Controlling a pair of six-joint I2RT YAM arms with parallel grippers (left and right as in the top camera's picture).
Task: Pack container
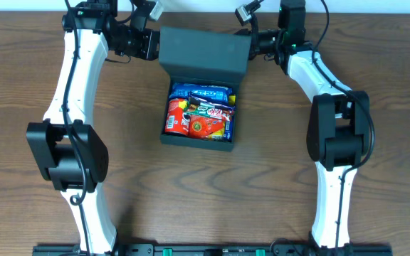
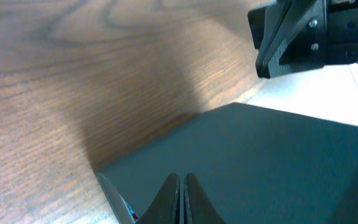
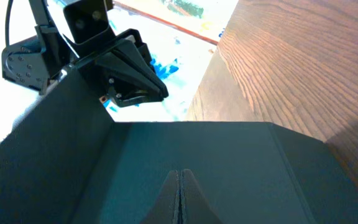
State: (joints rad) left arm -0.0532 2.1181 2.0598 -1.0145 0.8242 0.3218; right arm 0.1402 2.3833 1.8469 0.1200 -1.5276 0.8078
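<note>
The black container sits at the table's middle back, with its flap lid raised behind it. Several colourful snack packets fill the box. My left gripper is shut, with its tips against the lid's left edge. My right gripper is shut, with its tips against the lid's right edge. In the left wrist view the closed fingers rest over the dark lid. In the right wrist view the closed fingers lie over the lid, and the left gripper shows beyond it.
The wooden table runs around the box. Both arm bases stand at the front left and front right. The table's back edge lies just behind the lid.
</note>
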